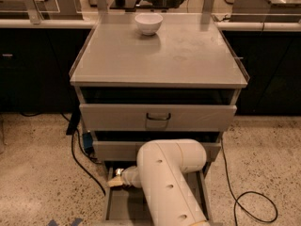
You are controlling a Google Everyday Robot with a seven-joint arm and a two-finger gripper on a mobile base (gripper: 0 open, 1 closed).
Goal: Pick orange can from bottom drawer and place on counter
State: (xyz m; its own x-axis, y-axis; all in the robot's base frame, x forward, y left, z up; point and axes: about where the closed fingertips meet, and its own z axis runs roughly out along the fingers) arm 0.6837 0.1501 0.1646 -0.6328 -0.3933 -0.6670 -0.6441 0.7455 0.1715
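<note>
Camera view puts the hand [116,180] low at the far-left rim of the open bottom drawer [123,206]; whether it is spread or pressed together I cannot tell. The orange can is not visible, probably hidden beneath the cream arm [171,182]. A square grip, then a straight lift before swinging to the worktop [160,55], clear of the bowl [148,23], seems wisest.

One high camera faces the counter [188,55] from close behind the arm [171,173], claw [115,181] at bottom drawer [123,206].
</note>
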